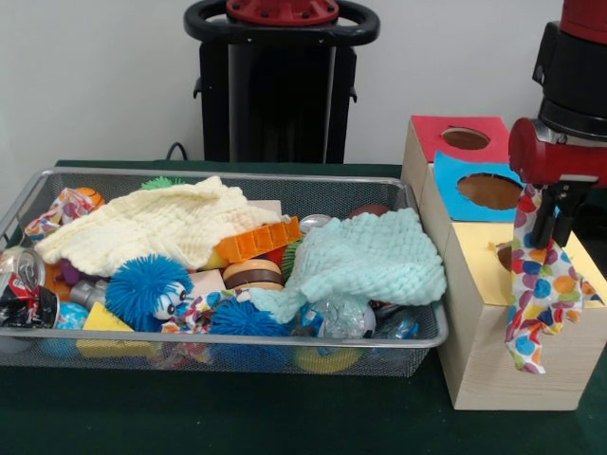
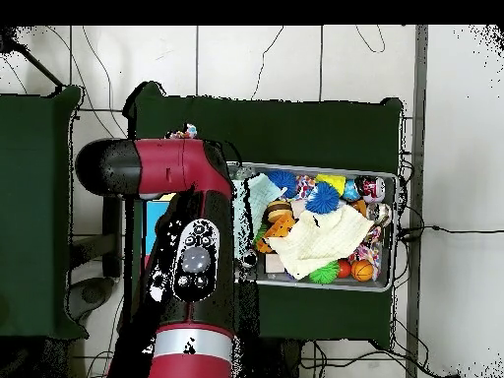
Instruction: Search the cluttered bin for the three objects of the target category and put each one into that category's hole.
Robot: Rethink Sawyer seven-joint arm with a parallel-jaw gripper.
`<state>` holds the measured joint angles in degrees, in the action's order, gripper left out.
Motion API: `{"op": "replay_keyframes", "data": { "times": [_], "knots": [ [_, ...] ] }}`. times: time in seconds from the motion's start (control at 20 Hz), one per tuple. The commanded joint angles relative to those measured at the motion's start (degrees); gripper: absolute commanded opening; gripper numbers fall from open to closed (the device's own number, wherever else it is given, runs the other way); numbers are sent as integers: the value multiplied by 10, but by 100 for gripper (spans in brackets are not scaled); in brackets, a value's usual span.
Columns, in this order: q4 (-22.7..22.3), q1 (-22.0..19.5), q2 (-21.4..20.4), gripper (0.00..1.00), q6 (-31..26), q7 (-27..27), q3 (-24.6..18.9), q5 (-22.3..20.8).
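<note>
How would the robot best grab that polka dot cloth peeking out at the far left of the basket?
Probably from above, pinching the bunched fold of the polka dot cloth where it humps up against the basket wall. It is thin and limp, so a raised wrinkle gives the pincer something to close on.
</note>
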<state>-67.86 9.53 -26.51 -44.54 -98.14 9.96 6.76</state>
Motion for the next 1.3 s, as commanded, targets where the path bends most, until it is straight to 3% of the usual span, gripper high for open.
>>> {"op": "replay_keyframes", "data": {
  "times": [0.05,1.3],
  "knots": [
    [-67,-14,14,0,49,-95,-33,-3],
    [-128,-14,-4,0,82,-95,-28,-1]
  ]
}}
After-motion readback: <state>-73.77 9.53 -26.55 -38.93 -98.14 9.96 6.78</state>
